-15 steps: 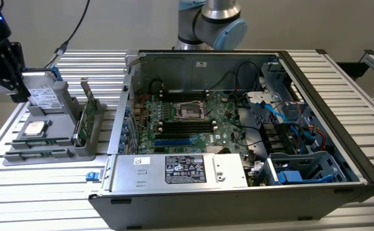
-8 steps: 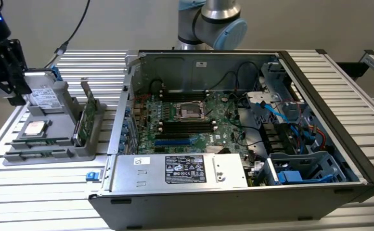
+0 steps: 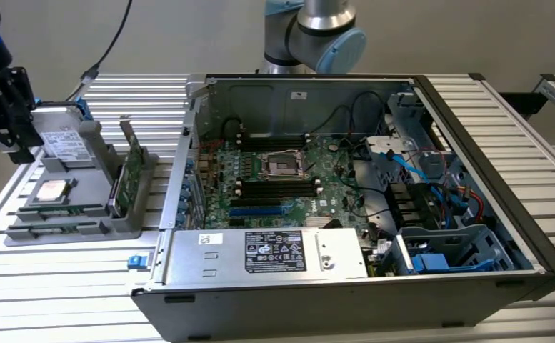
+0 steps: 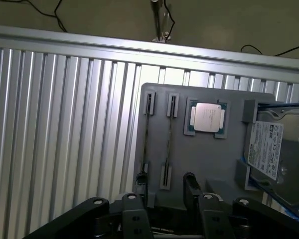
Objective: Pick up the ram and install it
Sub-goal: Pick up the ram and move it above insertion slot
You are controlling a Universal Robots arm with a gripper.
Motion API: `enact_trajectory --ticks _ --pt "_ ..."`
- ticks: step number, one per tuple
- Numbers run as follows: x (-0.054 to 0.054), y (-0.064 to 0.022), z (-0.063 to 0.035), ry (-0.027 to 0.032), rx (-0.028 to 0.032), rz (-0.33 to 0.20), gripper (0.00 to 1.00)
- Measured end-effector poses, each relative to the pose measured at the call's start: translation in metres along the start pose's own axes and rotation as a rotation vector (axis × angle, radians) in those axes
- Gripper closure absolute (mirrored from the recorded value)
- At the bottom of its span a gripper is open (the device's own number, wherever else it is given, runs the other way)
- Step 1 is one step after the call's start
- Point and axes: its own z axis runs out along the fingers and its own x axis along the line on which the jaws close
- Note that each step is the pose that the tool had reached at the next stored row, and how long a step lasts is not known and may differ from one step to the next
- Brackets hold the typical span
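I am hovering my gripper (image 4: pixel 165 183), jaws apart, over the grey tray (image 4: pixel 204 159), with the ram (image 4: pixel 169 144) lying edge-up in its slot, long axis running straight out between my fingertips.

Silver arm (image 3: pixel 296 28) with pale blue joint caps, black tool (image 4: pixel 164 181).

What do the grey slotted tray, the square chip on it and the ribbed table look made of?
Grey slotted tray: probably matte plastic, evenly dull with no glare. Square chip: pale metal lid, softly reflective, on a green board. Ribbed table: silvery metal slats, likely aluminium, with bright streaks.
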Motion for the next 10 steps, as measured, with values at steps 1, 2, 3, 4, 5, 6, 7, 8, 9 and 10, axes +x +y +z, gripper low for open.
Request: enact_trajectory --ticks 1,2,3,4,5,6,7,8,9,10 --pt "0.0 0.0011 0.0019 0.0 0.0 0.0 0.58" --pt "-0.001 0.0021 0.0038 0.0 0.0 0.0 0.58" --pt "-0.001 0.003 0.0056 0.0 -0.0001 0.0 0.58" --pt "-0.001 0.0039 0.0075 0.0 0.0001 0.0 0.58" --pt "-0.001 0.0046 0.0093 -0.0001 0.0001 0.0 0.58" --pt "-0.001 0.0055 0.0111 0.0 0.0001 0.0 0.58" --pt "-0.002 0.0063 0.0129 0.0 0.0001 0.0 0.58" --pt "-0.002 0.0071 0.0147 0.0001 0.0 0.0 0.58" --pt "-0.002 0.0079 0.0165 0.0001 0.0001 0.0 0.58" --pt "-0.002 0.0088 0.0185 0.0002 -0.0001 0.0 0.58"
